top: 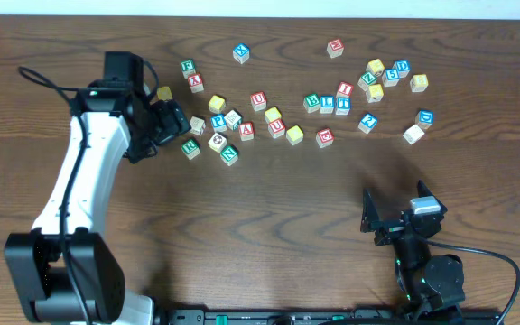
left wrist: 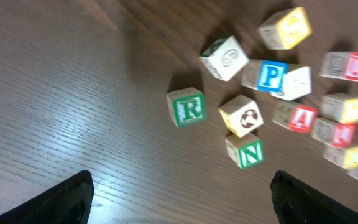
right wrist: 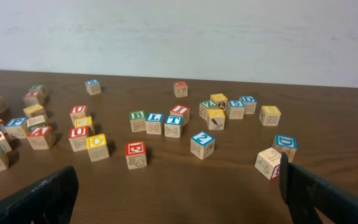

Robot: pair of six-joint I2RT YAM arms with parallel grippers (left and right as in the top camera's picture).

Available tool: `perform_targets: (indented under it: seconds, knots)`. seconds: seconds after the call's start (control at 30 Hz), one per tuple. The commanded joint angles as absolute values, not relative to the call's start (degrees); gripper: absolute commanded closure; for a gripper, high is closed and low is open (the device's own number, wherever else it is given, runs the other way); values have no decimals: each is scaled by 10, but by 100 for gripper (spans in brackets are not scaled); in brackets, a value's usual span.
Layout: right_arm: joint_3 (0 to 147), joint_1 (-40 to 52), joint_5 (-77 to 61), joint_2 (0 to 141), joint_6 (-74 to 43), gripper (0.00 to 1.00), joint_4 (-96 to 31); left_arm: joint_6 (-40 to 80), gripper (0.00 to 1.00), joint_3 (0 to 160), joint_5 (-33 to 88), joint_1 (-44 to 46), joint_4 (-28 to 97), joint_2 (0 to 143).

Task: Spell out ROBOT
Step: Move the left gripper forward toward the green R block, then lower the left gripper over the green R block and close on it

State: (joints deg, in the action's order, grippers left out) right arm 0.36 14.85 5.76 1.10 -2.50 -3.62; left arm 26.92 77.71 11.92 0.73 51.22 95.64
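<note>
We saw the green R cube (left wrist: 186, 107) on the surface (left wrist: 67, 87) just ahead of our left tool (left wrist: 180, 196), spread wide and empty; the right tool (right wrist: 179, 190) gaped empty too.

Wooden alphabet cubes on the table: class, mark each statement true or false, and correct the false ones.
1. The green R cube stands apart from its neighbours. True.
2. The left gripper grips the R cube. False: it is open and holds nothing.
3. The B cube, L cube and T cube sit side by side in a row. True.
4. The P cube is printed in red. False: its letter is blue.
</note>
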Motion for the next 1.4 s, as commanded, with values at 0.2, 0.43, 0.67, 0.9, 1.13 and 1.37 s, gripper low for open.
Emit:
perform_targets:
  seconds: [0.2,0.43,0.67,0.9,1.13,1.37]
  knots:
    - [3,143,54,11,-21,1,-39,311,10,795,47,30,514,1001]
    - [3,143,54,11,-21,1,-39,321,11,795,34,30,514,1019]
    - [3,143,54,11,-21,1,-39,320,10,795,34,30,505,1035]
    - [3,143,54,11,-21,1,-39,320,11,795,36,42,494,1036]
    - [3,143,54,11,-21,1,-39,323,11,795,33,61,477,1037]
    - [3,143,54,11,-21,1,-39,333,11,790,19,62,477,1038]
